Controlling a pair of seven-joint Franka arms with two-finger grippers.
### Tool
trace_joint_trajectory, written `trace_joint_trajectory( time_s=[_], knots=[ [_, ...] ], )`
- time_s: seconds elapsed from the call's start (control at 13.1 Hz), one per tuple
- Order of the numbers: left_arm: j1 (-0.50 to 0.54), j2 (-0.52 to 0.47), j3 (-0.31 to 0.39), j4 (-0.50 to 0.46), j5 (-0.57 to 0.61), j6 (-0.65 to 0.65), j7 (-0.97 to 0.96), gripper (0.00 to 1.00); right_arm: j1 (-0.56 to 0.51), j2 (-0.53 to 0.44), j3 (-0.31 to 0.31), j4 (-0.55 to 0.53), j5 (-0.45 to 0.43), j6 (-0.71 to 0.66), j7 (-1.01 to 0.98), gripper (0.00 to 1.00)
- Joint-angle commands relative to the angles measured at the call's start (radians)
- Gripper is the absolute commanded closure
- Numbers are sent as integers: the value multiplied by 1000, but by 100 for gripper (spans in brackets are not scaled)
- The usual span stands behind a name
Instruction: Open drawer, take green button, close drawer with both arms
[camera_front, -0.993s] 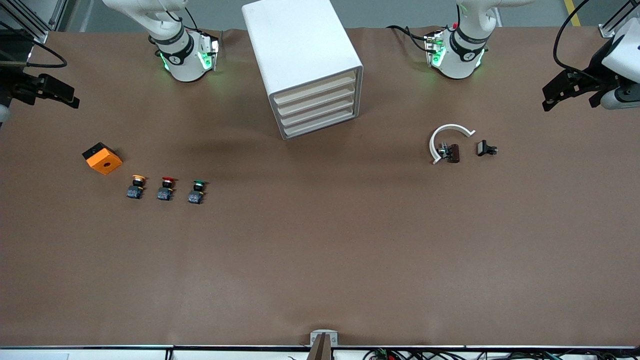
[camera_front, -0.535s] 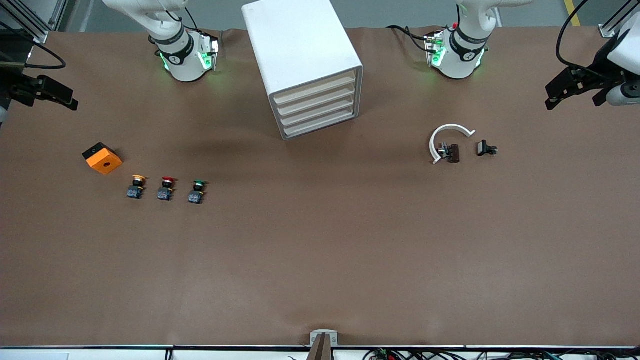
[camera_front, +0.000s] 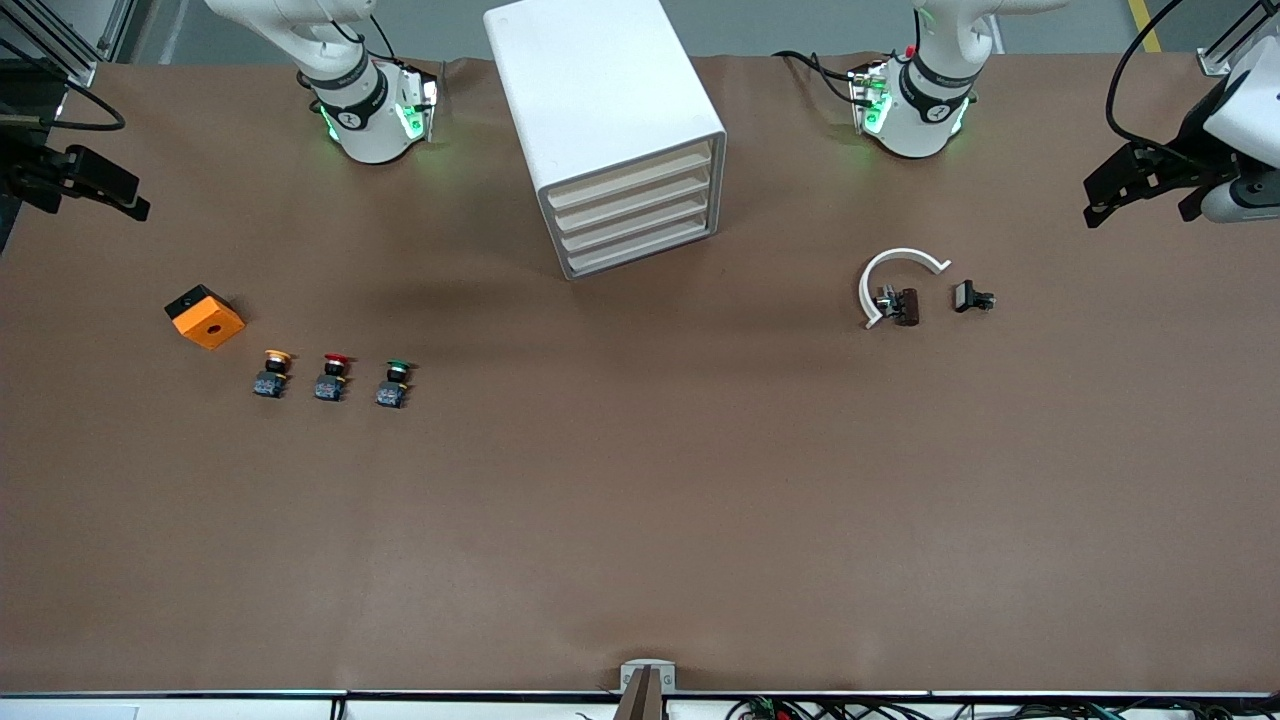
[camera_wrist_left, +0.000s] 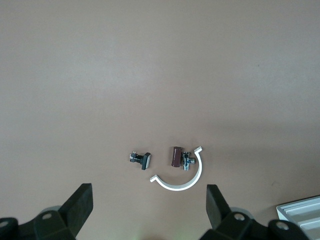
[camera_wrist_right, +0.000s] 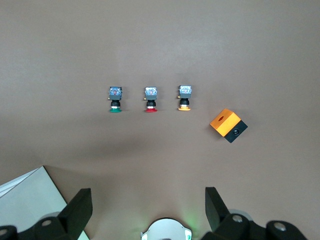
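The white cabinet (camera_front: 600, 110) stands mid-table between the arm bases, with its four cream-edged drawers (camera_front: 635, 215) all shut. The green-capped button (camera_front: 395, 383) sits on the table toward the right arm's end, beside a red-capped button (camera_front: 333, 376) and an orange-capped one (camera_front: 272, 372). It also shows in the right wrist view (camera_wrist_right: 115, 99). My right gripper (camera_front: 75, 185) hangs open and empty over the table's edge at its end; its fingers (camera_wrist_right: 77, 212) stand wide apart. My left gripper (camera_front: 1138, 205) hangs open and empty over its own end; its fingers (camera_wrist_left: 80, 210) are also wide apart.
An orange-and-black box (camera_front: 204, 316) lies near the buttons. A white C-shaped piece (camera_front: 895, 272), a brown part (camera_front: 906, 306) and a small black part (camera_front: 972, 297) lie toward the left arm's end, also in the left wrist view (camera_wrist_left: 182, 179).
Both grippers have shifted slightly at their ends of the table. Nothing on the table has moved and the drawers stay shut.
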Motion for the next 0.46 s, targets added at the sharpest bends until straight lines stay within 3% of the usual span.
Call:
trace_joint_trajectory(
  time_s=[0.0, 0.38],
  knots=[
    [-7, 12, -5, 28, -14, -18, 20, 0, -24, -32, 18, -1, 18, -1, 6, 0],
    [-14, 20, -5, 28, -14, -20, 20, 0, -24, -53, 18, -4, 43, 1, 11, 0]
  ],
)
